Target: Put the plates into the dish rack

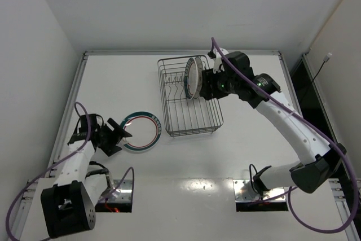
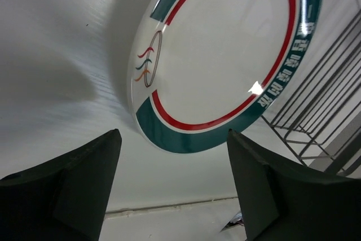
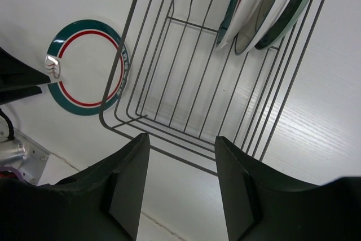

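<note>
A white plate with a green-and-red rim [image 1: 142, 132] lies flat on the table left of the dish rack [image 1: 194, 119]; it also shows in the left wrist view [image 2: 225, 55] and the right wrist view [image 3: 87, 74]. Three plates [image 1: 194, 77] stand upright at the rack's far end, seen edge-on in the right wrist view [image 3: 265, 4]. My left gripper [image 1: 120, 138] is open and empty just off the flat plate's left edge, its opening [image 2: 174, 139] facing the rim. My right gripper [image 1: 206, 86] is open and empty above the rack [image 3: 186, 83], beside the standing plates, its fingertips [image 3: 181, 142] apart.
The rack's wire side [image 2: 321, 117] shows at the right of the left wrist view. Raised table edges run along the left [image 1: 70, 100] and the back [image 1: 180, 52]. Metal arm base plates [image 1: 121, 193] sit at the near edge.
</note>
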Robot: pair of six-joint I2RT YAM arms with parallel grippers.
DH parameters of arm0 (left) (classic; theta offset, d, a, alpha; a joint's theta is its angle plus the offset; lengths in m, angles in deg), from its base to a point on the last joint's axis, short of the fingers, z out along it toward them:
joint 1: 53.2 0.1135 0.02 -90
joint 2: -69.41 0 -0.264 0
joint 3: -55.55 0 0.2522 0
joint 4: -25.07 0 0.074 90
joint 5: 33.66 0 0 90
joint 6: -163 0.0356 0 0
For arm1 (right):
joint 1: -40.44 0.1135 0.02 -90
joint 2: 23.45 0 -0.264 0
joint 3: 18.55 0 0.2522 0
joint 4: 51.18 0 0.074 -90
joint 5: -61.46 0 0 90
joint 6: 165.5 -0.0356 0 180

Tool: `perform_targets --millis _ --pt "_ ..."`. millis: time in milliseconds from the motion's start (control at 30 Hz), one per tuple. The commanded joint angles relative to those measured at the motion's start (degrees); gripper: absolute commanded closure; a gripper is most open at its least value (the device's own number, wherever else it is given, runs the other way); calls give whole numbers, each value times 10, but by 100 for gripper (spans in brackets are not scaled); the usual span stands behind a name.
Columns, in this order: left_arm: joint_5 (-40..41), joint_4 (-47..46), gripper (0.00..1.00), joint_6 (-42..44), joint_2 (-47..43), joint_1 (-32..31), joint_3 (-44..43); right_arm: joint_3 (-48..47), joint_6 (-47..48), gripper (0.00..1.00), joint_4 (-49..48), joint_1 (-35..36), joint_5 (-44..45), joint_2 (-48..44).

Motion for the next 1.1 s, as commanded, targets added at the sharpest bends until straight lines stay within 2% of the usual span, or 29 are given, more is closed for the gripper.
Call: perform_targets --millis 0,33,67,200,233,333,367,467,567,700,733,767,867,900,1000,1067 --pt "11 -58 29 -22 31 -18 16 -3 -1 53 -8 -10 -9 -15" --pt "11 -64 32 -27 43 -23 21 -3 -1 53 -8 -10 -9 -15" --pt "11 -71 40 -27 54 -23 21 -3 -1 53 -8 -16 -14 -15" --pt "33 -91 51 -22 106 -34 14 -36 14 53 18 -31 2 -9" --pt "33 -99 51 -22 112 -34 14 -41 20 53 18 -39 2 -3" --pt "33 -121 70 -17 130 -34 14 -54 26 53 31 -52 2 2" --pt "33 -127 82 -16 136 -34 14 -54 26 53 31 -52 -4 2" --pt "44 -121 100 7 166 -34 -13 -54 26 53 31 -64 -21 2" --pt "59 -88 100 20 166 -20 -55 -47 21 53 20 -64 -46 2" --pt "79 -24 100 34 103 1 -159 -34 15 53 2 -75 -99 13" --pt "84 -5 100 34 78 8 -185 -19 15 53 -11 -76 -127 13" --pt "84 2 100 39 69 9 -236 -11 15 53 -29 -82 -202 13" --pt "52 12 100 49 49 14 -322 2 -4 46 -88 -82 -315 13" --pt "24 18 100 49 44 14 -337 8 -10 39 -109 -87 -331 13" --pt "-52 11 100 34 38 14 -356 39 -51 31 -175 -87 -392 13" --pt "-90 -11 100 9 33 14 -350 68 -106 31 -228 -92 -451 13"
